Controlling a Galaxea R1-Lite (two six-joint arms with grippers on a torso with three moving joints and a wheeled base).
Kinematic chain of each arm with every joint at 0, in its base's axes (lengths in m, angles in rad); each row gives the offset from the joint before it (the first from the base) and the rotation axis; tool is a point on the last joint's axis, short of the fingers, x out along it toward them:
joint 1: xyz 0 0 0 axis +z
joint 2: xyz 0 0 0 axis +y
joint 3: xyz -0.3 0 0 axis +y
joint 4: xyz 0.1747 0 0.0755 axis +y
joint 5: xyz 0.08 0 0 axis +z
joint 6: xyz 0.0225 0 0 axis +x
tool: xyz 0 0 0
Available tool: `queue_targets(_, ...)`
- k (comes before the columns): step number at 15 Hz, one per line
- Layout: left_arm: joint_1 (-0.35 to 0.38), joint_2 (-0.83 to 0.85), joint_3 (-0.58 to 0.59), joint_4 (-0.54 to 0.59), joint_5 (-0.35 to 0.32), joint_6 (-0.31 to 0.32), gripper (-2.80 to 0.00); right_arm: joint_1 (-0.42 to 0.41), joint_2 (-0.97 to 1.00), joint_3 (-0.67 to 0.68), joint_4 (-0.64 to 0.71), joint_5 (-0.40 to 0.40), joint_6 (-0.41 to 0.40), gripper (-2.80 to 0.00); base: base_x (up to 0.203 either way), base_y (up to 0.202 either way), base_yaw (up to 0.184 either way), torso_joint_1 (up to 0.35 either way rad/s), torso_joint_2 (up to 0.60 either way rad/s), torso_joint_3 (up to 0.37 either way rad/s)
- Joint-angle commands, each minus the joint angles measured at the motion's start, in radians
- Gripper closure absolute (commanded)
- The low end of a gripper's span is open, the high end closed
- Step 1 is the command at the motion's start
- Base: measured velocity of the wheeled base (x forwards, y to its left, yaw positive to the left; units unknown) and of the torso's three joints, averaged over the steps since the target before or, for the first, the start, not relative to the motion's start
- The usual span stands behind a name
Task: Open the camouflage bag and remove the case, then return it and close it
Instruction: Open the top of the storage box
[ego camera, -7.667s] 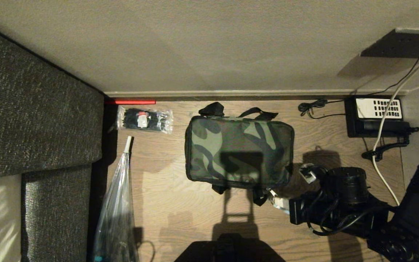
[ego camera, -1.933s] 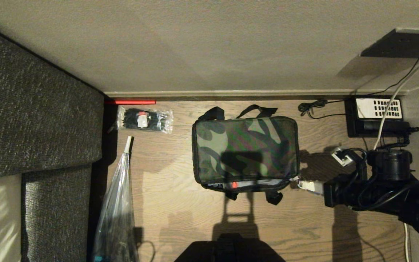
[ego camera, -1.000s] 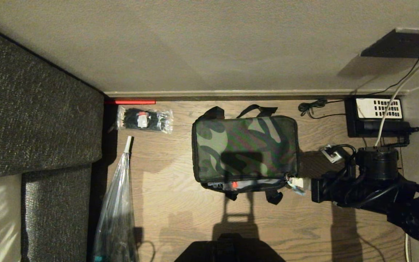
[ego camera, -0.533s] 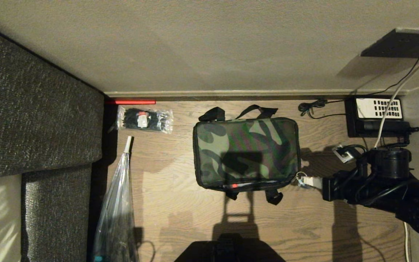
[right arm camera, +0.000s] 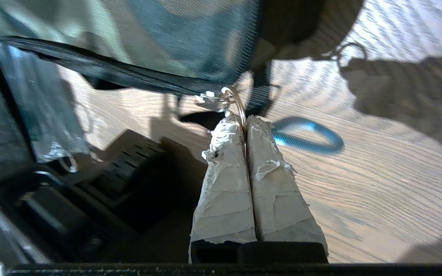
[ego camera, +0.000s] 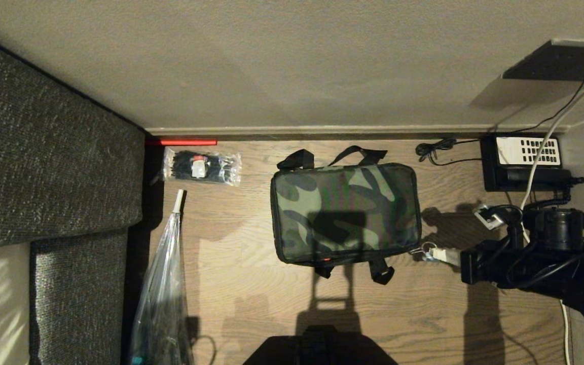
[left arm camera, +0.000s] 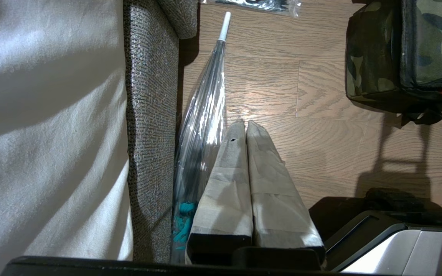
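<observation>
The camouflage bag [ego camera: 345, 213] lies flat on the wooden floor, green lid up, black straps poking out at its far and near sides. Its lid sits almost down; a small red dot [ego camera: 326, 259] glows in the near seam. The case is hidden. My right gripper [ego camera: 431, 252] is just off the bag's near right corner, shut on the metal zipper ring [right arm camera: 236, 103], which leads to the bag's edge [right arm camera: 190, 38]. A blue cord loop [right arm camera: 307, 136] hangs beside the fingers. My left gripper [left arm camera: 245, 124] is parked high at the left, shut and empty, with the bag [left arm camera: 405, 50] far off.
A black desk telephone [ego camera: 525, 162] with cables sits at the back right by the wall. A packet of black ties [ego camera: 201, 166] and a clear folded umbrella [ego camera: 162, 294] lie left of the bag, beside a grey sofa [ego camera: 43, 152]. My base [ego camera: 320, 350] is at the front.
My right gripper has drawn the ring to the right, away from the bag. The gap under the lid's near edge has narrowed to a thin seam, and the bag has slid slightly right.
</observation>
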Motion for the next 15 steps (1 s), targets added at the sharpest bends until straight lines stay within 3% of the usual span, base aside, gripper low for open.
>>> queue_targets(1,0.001,-0.002,0.002,0.000,0.001,-0.001,0.00,-0.029,0.026,0.003,-0.009,0.002,-0.032,0.00,0.000,0.000,0.000,0.000,0.00,0.000)
queue_targets(4,0.001,-0.002,0.002,0.000,0.001,-0.001,0.00,-0.059,0.051,-0.005,-0.006,0.002,-0.085,0.00,0.000,0.000,0.000,0.000,0.00,0.000)
queue_targets(15,0.001,-0.002,0.002,0.000,0.001,-0.002,0.00,-0.083,0.059,-0.072,-0.015,0.019,-0.077,0.00,0.000,0.000,0.000,0.000,0.00,0.000)
